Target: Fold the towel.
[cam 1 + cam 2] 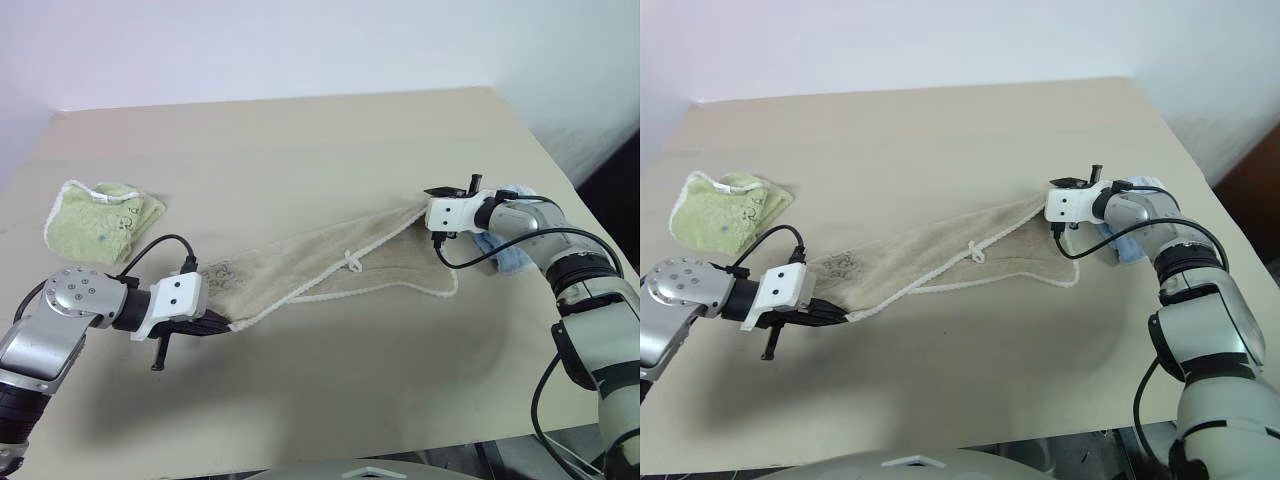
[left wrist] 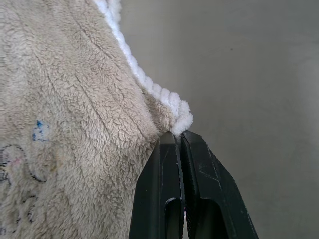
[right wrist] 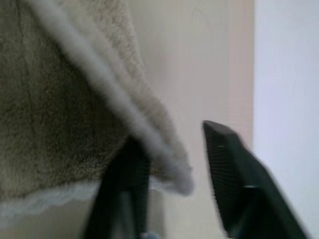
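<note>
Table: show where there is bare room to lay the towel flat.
The far half of the table, beyond the towel, is bare. So is the near strip in front of it. Crowded spots: the left edge with the green towel, and the right edge with the blue towel by the right gripper.

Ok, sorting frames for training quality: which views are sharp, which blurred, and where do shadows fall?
Left wrist view: sharp, towel pile crisp. Right wrist view: blurred, towel edging smeared. Left eye view: clear, with a soft shadow on the table under the left gripper and the towel.
</note>
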Tool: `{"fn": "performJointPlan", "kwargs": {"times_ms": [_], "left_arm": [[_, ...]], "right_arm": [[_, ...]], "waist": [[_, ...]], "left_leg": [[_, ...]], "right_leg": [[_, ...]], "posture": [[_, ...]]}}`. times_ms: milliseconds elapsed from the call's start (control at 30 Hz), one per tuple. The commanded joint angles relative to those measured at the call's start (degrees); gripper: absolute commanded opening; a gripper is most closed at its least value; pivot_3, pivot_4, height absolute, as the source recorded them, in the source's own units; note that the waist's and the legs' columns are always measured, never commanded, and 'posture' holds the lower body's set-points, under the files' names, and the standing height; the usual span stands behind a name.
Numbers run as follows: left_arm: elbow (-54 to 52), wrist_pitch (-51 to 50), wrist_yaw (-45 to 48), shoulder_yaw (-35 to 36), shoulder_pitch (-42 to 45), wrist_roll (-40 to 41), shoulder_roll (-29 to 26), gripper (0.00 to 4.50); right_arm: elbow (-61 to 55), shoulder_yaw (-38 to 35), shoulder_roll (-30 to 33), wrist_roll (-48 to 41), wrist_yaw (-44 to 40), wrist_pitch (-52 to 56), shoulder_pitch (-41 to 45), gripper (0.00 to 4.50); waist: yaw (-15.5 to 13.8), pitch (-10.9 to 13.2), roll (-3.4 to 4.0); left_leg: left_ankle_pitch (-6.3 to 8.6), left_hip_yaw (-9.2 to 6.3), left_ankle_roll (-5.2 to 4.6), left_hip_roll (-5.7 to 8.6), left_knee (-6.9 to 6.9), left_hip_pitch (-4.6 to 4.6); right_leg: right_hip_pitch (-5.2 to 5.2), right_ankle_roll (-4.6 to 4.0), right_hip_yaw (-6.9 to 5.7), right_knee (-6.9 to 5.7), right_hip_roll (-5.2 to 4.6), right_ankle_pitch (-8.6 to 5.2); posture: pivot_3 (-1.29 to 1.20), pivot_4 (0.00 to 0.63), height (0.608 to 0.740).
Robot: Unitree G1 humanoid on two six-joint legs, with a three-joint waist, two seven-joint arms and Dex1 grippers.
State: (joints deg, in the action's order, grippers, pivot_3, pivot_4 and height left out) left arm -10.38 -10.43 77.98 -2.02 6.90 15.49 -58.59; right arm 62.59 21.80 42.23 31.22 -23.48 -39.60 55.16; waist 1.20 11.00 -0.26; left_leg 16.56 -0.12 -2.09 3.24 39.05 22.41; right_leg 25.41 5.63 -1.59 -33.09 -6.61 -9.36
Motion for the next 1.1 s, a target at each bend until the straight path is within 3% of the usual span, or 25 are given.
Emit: {"fn": "performJointPlan", "kwargs": {"times_ms": [33, 367, 567, 700, 900, 1100], "left_arm": [[-0.45, 1.04, -0.22, 0.91, 0.74, -0.23, -0.61, 0.00], [2.43, 2.48, -0.56, -0.78, 3.88, -1.29, 1.06, 0.00], [5.99, -1.57, -5.72, 3.24, 9.71, 2.73, 5.77, 0.00], [16.04, -6.55, -19.95, 11.08, 22.00, 5.66, 13.00, 0.00], [36.12, -3.90, -35.69, 16.82, 40.30, 3.18, 16.94, 0.00], [40.26, -1.07, -33.53, 17.57, 45.70, 4.27, 15.12, 0.00]], "right_arm": [[-2.55, -1.77, 1.96, -1.66, -0.37, -0.94, -0.58, 0.31], [-6.53, -3.43, 3.83, -4.16, -1.93, -0.14, -2.79, 0.05], [-8.63, -5.81, 5.08, -5.89, -1.80, 2.03, -2.71, 0.05], [-11.15, -9.99, 5.02, -11.13, -4.62, 5.74, -1.44, 0.05], [-11.24, -12.55, 5.99, -13.16, -6.62, 8.89, 4.29, 0.05], [-12.98, -16.01, 8.95, -17.46, -10.90, 10.53, 8.26, 0.05]], "waist": [[-0.01, 0.00, 0.00], [-0.01, 0.00, 0.00], [-0.29, 0.01, -0.01], [-0.47, 0.06, -0.10], [0.12, 0.07, -0.10], [-0.19, 0.08, -0.11]], "left_leg": [[0.00, 0.00, 0.00, 0.00, 0.00, 0.00], [-0.01, 0.00, 0.00, 0.00, 0.02, -0.01], [-0.01, -0.01, 0.00, 0.00, 0.05, -0.01], [-0.03, -0.03, 0.02, 0.02, 0.11, -0.01], [-0.08, -0.05, 0.10, 0.04, 0.08, -0.02], [-0.09, -0.03, 0.13, 0.04, 0.01, 0.05]], "right_leg": [[0.00, 0.00, 0.00, -0.01, 0.00, 0.00], [0.00, 0.00, 0.00, -0.03, 0.00, 0.00], [-0.02, 0.01, -0.01, -0.03, 0.00, 0.00], [-0.03, 0.18, -0.02, -0.07, -0.02, 0.10], [-0.03, 0.22, -0.05, -0.11, 0.01, 0.12], [0.00, 0.22, -0.05, -0.09, 0.00, 0.12]], "posture": [[0.00, 0.150, 0.728], [0.00, 0.150, 0.728], [0.00, 0.150, 0.728], [0.00, 0.150, 0.728], [0.00, 0.150, 0.728], [0.00, 0.150, 0.728]]}}
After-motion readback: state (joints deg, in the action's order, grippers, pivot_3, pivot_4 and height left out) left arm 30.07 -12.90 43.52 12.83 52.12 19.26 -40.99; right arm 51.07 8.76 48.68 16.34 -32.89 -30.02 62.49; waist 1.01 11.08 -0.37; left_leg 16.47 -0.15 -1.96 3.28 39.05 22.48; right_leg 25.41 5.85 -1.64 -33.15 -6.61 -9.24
